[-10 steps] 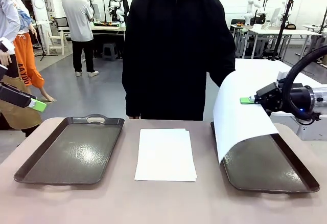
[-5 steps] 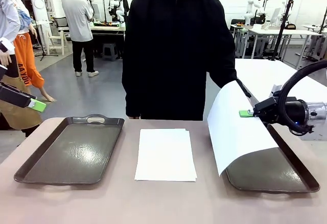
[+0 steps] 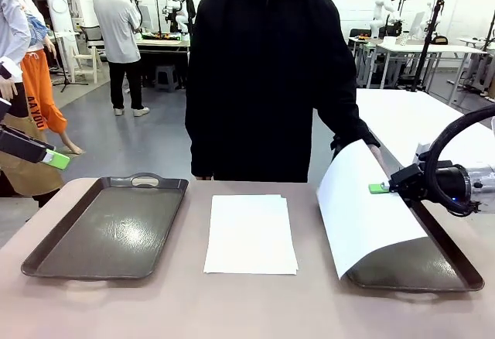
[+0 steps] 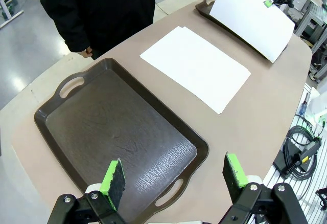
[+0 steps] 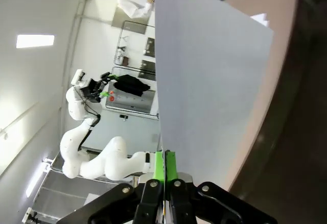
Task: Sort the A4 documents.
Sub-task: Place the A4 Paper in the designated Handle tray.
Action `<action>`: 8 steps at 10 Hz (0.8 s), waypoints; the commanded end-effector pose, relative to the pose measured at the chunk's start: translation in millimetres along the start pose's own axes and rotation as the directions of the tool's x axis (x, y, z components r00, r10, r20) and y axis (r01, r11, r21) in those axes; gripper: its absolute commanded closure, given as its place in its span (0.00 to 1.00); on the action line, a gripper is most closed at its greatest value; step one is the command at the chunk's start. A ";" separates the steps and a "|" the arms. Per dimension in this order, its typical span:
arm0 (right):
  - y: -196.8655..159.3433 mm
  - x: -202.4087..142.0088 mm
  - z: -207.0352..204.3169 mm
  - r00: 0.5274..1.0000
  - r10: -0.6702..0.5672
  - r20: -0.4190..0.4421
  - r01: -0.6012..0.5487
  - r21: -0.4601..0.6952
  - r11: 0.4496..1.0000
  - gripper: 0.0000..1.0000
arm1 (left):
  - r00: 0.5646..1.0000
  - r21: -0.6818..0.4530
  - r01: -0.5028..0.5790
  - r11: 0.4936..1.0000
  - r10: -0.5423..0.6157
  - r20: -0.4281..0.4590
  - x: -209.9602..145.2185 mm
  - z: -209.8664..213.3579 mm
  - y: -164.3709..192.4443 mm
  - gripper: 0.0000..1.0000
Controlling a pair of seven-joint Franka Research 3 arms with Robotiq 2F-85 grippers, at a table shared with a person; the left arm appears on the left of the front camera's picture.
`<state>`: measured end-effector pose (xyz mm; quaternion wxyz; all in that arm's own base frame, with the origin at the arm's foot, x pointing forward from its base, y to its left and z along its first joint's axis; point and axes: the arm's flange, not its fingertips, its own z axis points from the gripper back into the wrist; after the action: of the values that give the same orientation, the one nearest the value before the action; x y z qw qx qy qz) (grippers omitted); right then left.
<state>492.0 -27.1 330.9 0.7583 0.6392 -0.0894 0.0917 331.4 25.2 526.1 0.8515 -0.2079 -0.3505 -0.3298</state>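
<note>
Busy lab behind, tan desk up front. Right gripper is pinched on one sheet curling over the right tray; the stack lies mid-desk. Left gripper hangs spread wide. I'd lower it flat, then let go low.

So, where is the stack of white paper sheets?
Front view: the white paper stack lies at centre, between the left dark brown tray and the right dark brown tray.
</note>
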 end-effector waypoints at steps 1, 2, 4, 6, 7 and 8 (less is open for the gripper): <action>-5.6 7.0 5.1 0.999 -0.024 -0.032 0.020 -0.112 0.994 0.99 | 1.000 -0.015 0.017 1.000 -0.017 0.007 -1.1 -0.8 2.3 0.00; -6.6 6.6 10.1 0.998 -0.031 -0.047 0.023 -0.152 0.988 0.99 | 1.000 -0.015 0.017 1.000 -0.017 0.007 -1.1 -0.8 2.3 0.00; -12.1 8.3 24.5 0.999 -0.045 -0.011 0.042 -0.222 0.974 0.99 | 1.000 -0.015 0.017 1.000 -0.017 0.007 -1.1 -0.8 2.3 0.00; -10.4 10.9 30.9 1.000 -0.027 0.001 0.025 -0.362 0.932 0.99 | 1.000 -0.015 0.017 1.000 -0.017 0.007 -1.1 -0.8 2.3 0.00; -9.5 12.5 33.2 1.000 -0.010 0.000 0.009 -0.459 0.888 0.99 | 1.000 -0.015 0.017 1.000 -0.017 0.007 -1.1 -0.8 2.3 0.00; -8.2 13.8 33.9 1.000 0.001 -0.019 -0.011 -0.540 0.842 0.99 | 1.000 -0.015 0.017 1.000 -0.017 0.007 -1.1 -0.8 2.3 0.00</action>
<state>512.0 -73.1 328.9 0.8831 0.4485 -0.1157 0.0750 331.3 25.4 526.1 0.8517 -0.2077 -0.3505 -0.3297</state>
